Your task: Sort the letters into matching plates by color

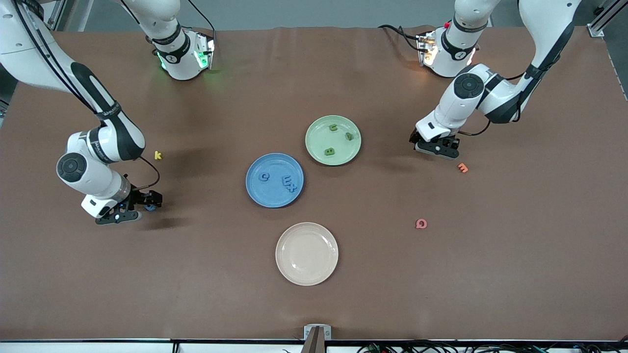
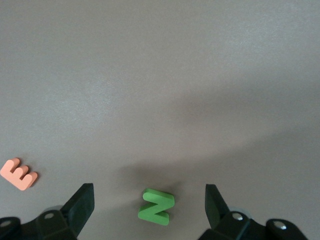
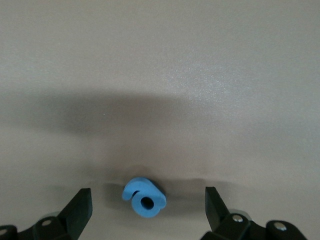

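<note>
Left gripper is low at the worktop's left-arm end, fingers spread either side of a green N, not touching it, an orange E just beside. Right gripper is down at the right-arm end, fingers spread around a blue letter. Mid-worktop, the blue plate holds three blue letters, the green plate three green letters. The cream plate sits toward the front edge.

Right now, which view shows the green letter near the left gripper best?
The left wrist view: the green letter lies in full sight between the open left gripper's fingers. The front view hides it under that gripper; the right wrist view misses it.
</note>
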`<state>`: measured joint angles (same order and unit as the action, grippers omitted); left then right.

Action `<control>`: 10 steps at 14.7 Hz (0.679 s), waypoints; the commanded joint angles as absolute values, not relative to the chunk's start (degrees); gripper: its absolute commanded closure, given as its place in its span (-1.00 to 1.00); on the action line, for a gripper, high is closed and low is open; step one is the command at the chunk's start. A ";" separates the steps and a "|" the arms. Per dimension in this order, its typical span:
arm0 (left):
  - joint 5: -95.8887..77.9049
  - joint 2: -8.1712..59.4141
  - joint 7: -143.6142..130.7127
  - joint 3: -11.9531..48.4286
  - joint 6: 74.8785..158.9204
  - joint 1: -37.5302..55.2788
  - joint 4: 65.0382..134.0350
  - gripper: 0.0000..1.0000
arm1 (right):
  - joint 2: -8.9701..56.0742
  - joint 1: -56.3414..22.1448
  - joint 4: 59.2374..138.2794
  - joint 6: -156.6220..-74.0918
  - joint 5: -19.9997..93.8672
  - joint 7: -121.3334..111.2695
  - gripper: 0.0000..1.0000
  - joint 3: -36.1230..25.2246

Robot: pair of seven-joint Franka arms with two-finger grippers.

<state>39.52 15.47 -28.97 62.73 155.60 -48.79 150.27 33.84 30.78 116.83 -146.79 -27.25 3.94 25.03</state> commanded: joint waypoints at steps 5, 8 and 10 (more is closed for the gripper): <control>45.78 19.33 -29.18 60.47 157.41 -50.01 151.79 -0.95 | 36.21 31.90 115.57 -146.43 -29.18 3.78 -0.65 25.05; 47.37 20.39 -29.53 58.98 157.59 -50.01 151.70 -0.92 | 36.21 31.82 115.58 -146.08 -29.18 3.87 -0.12 25.05; 47.37 20.65 -29.97 58.97 157.41 -49.83 151.70 -0.86 | 36.12 31.82 115.58 -145.90 -29.18 4.04 0.37 25.05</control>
<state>45.92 20.28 -29.05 58.81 156.30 -49.39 151.45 34.88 30.84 115.90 -146.43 -27.69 3.90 24.45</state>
